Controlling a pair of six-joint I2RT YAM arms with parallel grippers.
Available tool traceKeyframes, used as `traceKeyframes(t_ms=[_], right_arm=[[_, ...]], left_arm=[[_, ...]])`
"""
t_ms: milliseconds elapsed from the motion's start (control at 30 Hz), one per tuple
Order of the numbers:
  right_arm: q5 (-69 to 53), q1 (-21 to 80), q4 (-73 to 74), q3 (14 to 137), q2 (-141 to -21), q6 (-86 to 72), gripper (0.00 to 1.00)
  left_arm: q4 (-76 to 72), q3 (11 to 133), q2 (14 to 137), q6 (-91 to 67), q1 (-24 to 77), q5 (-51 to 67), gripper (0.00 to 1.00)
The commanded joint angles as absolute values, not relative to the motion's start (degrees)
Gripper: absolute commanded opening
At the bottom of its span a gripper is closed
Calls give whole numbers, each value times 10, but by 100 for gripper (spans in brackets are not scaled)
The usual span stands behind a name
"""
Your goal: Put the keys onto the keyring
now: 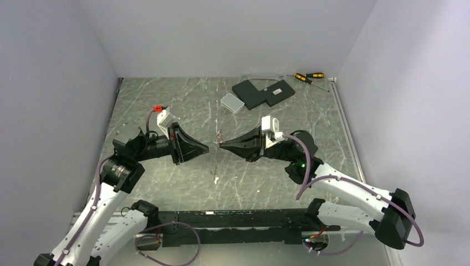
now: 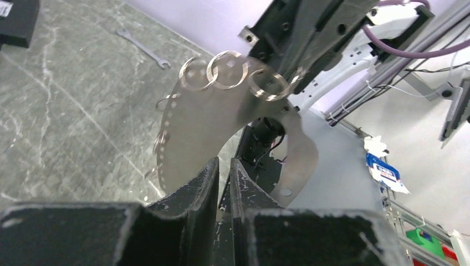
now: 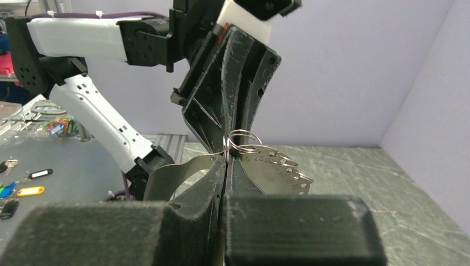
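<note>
Carrying a white label (image 1: 273, 90), print too small to read: black slab (image 1: 258, 94), one, at the far side of the table (image 1: 166, 183). Lying near it: white box (image 1: 231, 103), one; screwdrivers (image 1: 308, 76), two, with yellow-and-black handles. Lying flat on the table beyond the grippers: wrench (image 2: 143, 49), one. Hanging above mid-table between the two sets of fingertips: keyring (image 2: 228, 52), showing as three wire circles in the left wrist view and as two overlapping circles in the right wrist view; whether several rings or one blurred, cannot tell. Fanning out below it: curved flat metal plate, one, edged with a row of small holes. Pressing its fingers flat together with no gap and pinching the metal plate at the very tips: right gripper (image 3: 226, 158). Sitting almost closed, showing only a thin slit between the fingers, tips just beside the keyring and just short of the metal plate: left gripper (image 2: 223, 165); pinching nothing. Pointing tip to tip, close together: both grippers.
</note>
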State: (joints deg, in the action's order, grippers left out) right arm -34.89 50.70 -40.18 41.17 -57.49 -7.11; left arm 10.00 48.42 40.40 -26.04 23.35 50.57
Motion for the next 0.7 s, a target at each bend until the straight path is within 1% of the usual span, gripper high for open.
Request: traceKeyframes(t_ms=[0,467,667], right_arm=[[-364,505,-403,440,-583,-93,0],[-382,505,-382,439,-593,-94,0],[-391,506,-366,434,-592,-94,0]], left_arm=[[45,495,424,-268,249,542,17],[10,505,471,-288,290,515,15],[32,531,492,-288,292,466,12]])
